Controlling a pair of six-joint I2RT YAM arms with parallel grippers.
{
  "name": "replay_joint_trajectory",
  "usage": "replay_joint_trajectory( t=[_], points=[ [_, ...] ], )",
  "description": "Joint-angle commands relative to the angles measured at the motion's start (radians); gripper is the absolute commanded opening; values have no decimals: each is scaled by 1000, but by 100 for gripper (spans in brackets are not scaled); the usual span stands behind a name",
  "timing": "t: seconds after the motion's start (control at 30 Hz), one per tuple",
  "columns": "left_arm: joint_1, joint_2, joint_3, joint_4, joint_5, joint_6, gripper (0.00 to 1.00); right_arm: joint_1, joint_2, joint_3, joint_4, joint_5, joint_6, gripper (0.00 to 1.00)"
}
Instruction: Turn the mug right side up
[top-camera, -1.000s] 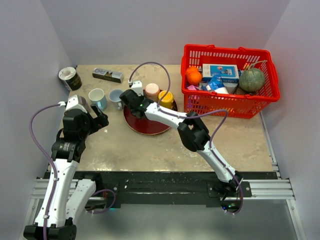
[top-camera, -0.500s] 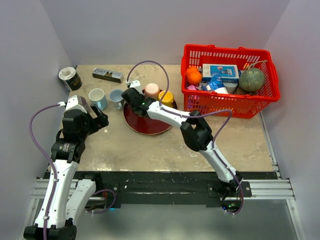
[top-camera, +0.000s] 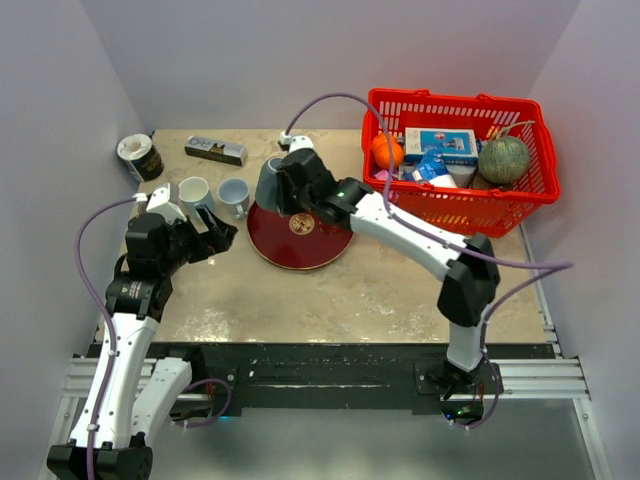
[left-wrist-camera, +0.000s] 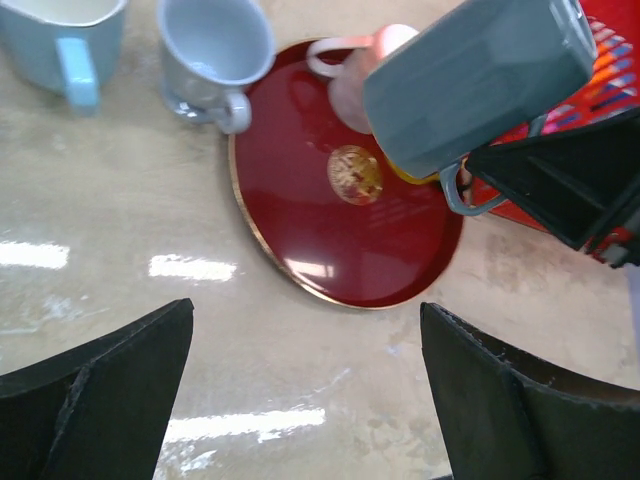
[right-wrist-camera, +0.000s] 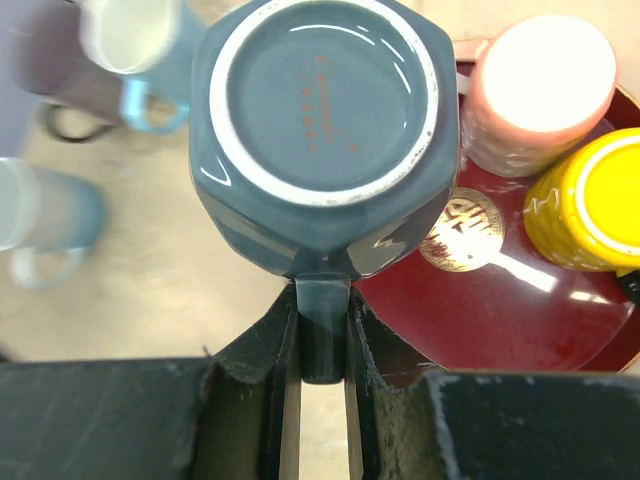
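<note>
Table: the beige stone tabletop (top-camera: 400, 290) is closed in by pale walls on three sides. Bare surface is left on the near side of both sets of fingers, widest in front of the basket.
Basket: a red plastic shopping basket (top-camera: 455, 222), filled with groceries, is set well to the right of the right fingers, against the right wall.
Tray: a round dark-red lacquer tray (top-camera: 300, 245) with a gold emblem lies below the right fingers. Its left rim is faced by the left fingers across bare table.
Mug: the dark grey-blue faceted ceramic mug (right-wrist-camera: 320, 110) is held clear of the tray, above its far-left rim, base uppermost, mouth down and slightly tilted.
Right gripper: the right gripper (right-wrist-camera: 322, 325) is pinched on the mug's handle, one finger pressed to each side.
Left gripper: the left gripper (left-wrist-camera: 305, 315) is held spread wide and high over bare table, with nothing between its fingers.
Neighbours: a pink mug (right-wrist-camera: 540, 90) and a yellow mug (right-wrist-camera: 590, 200) stand on the tray just right of the held mug. A pale blue mug (left-wrist-camera: 60, 30) and a pale grey-blue cup (left-wrist-camera: 215, 50) stand upright on the table beyond the left fingers.
Change: half a second earlier the right gripper was low at the tray's far rim, with the elbow folded over the table. The gripper has since been raised, the arm stretched out and the elbow shifted right. The left gripper has been moved slightly toward the tray.
</note>
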Motion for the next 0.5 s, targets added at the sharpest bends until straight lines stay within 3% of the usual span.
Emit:
replay_joint_trajectory(
  t=[0.0,0.17,0.27,0.47],
  points=[
    [-5,-14,-11,180,270,3,99,-42,-191,-74,202,-189,85,0],
    [-5,6,-25,384,487,-81,99,-82,-272,-119,406,-423,192,0],
    [-7,5,-36,505,532,-152,99,-85,-283,-98,455,-502,252,0],
    [-7,-43,-112,812,552,-298,94,-82,-289,-145,720,-580,419,0]
  ],
)
